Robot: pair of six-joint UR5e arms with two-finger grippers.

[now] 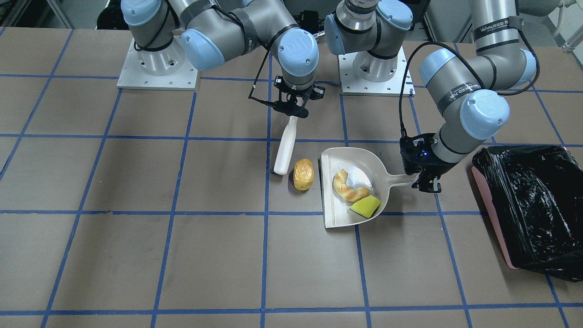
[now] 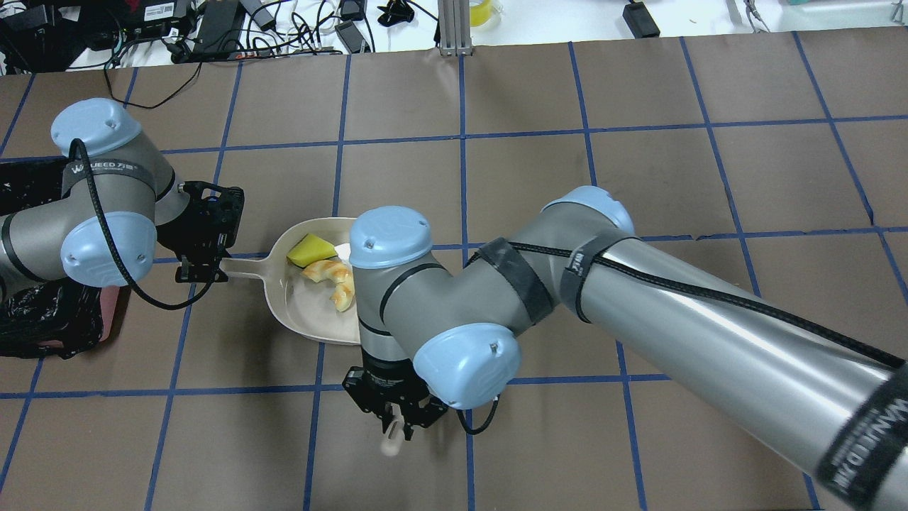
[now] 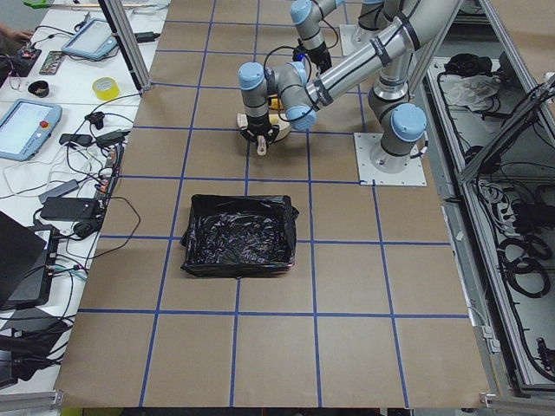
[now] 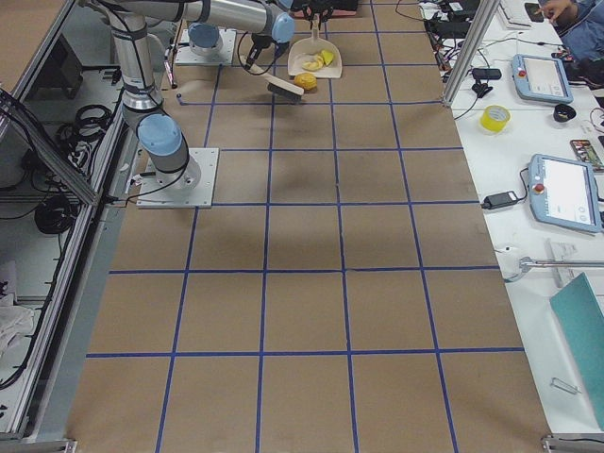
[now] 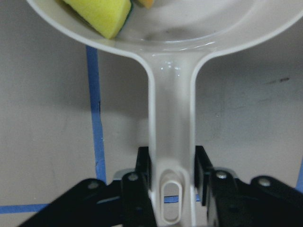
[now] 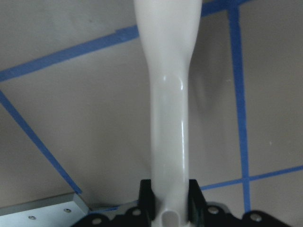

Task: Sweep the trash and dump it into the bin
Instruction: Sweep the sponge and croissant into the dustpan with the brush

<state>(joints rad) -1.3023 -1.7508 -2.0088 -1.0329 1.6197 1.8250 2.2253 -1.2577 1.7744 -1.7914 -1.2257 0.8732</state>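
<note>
The beige dustpan (image 1: 337, 214) lies on the table with the curved bread piece (image 1: 348, 187) and the yellow wedge (image 1: 365, 207) inside it. My left gripper (image 1: 426, 181) is shut on the dustpan's handle (image 5: 171, 142); it also shows in the left wrist view (image 5: 171, 165). The potato-like lump (image 1: 303, 174) sits on the table just outside the pan's open edge. My right gripper (image 1: 291, 110) is shut on the white brush handle (image 1: 286, 146), also seen in the right wrist view (image 6: 168, 118), and the brush stands beside the lump. The pink bin (image 1: 494, 218) with its black bag (image 1: 533, 200) stands beyond the left arm.
In the overhead view my right arm (image 2: 638, 305) covers the lump and part of the dustpan (image 2: 305, 319). The arm bases (image 1: 157, 68) stand at the table's back. Operators' desks with tablets and cables (image 3: 52, 130) run along the far side.
</note>
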